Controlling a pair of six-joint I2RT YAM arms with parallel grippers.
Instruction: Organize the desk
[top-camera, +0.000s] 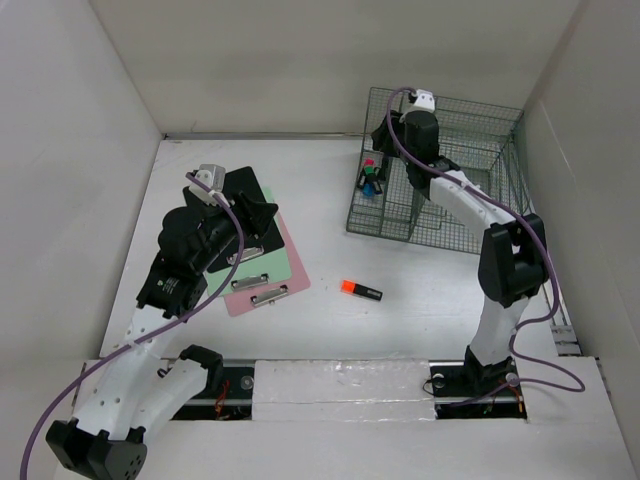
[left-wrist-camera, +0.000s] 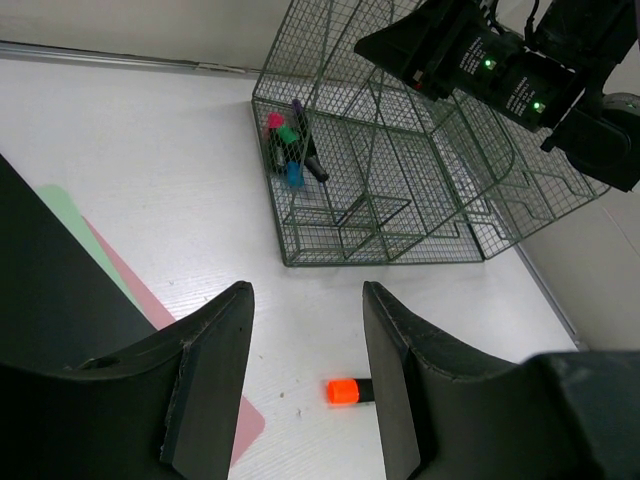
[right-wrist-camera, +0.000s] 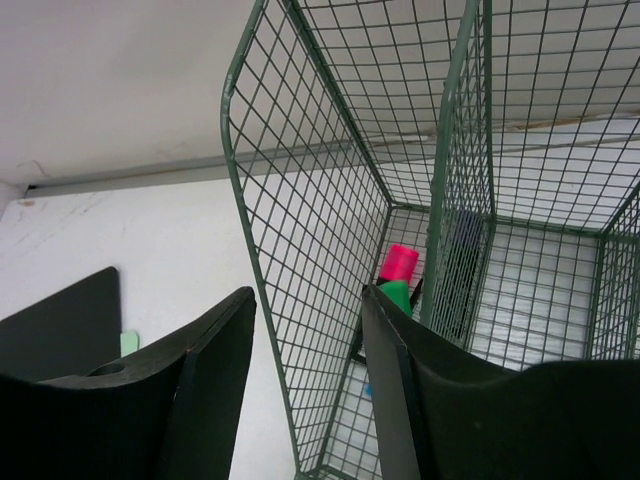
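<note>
The white desk (top-camera: 330, 190) holds a stack of clipboards (top-camera: 268, 262), black on green on pink, at the left. A black marker with an orange cap (top-camera: 361, 290) lies alone at the centre; it also shows in the left wrist view (left-wrist-camera: 343, 390). My left gripper (top-camera: 257, 214) hovers over the clipboards, open and empty (left-wrist-camera: 305, 385). My right gripper (top-camera: 386, 137) is open and empty above the left end of the green wire rack (top-camera: 440, 200), its jaws astride the rack's side wall (right-wrist-camera: 300, 300). Pink, green and blue capped markers (right-wrist-camera: 398, 265) lie in that compartment.
Upright white walls close in the desk on the left, back and right. The rack's other compartments (left-wrist-camera: 420, 190) look empty. A metal rail runs along the near edge by the arm bases (top-camera: 340, 375).
</note>
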